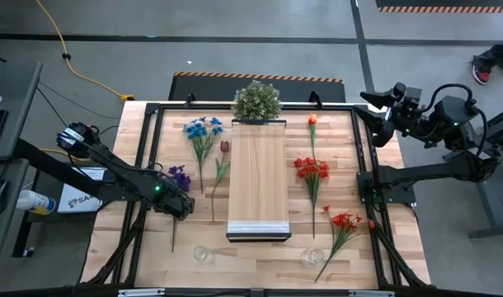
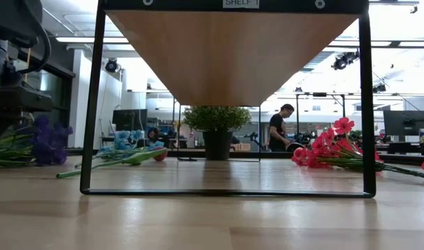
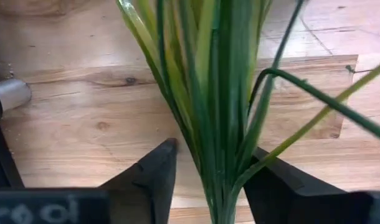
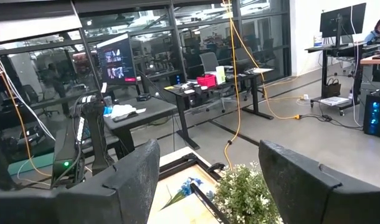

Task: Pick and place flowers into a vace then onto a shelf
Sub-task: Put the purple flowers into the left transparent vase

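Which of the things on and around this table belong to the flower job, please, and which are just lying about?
Part of the job:
- flowers lying on the table
- purple flower, its stem between the left gripper's fingers
- shelf
- two clear vases near the front edge

Just lying about:
- bushy green plant
- yellow cable on the floor
- right gripper, open, waiting off the table

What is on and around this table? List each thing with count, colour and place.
shelf: one, light wood, centre
bushy plant: one, green, behind shelf
blue flowers: one bunch, far left of shelf
dark red flower: one, by shelf's left edge
purple flowers: one bunch, left side
orange flower: one, far right of shelf
red flowers: two bunches, right of shelf
glass vases: two, clear, near edge
person: one, dark top, background
left end effector: one, dark, around purple flowers' stems
right end effector: one, dark, open, off far right corner
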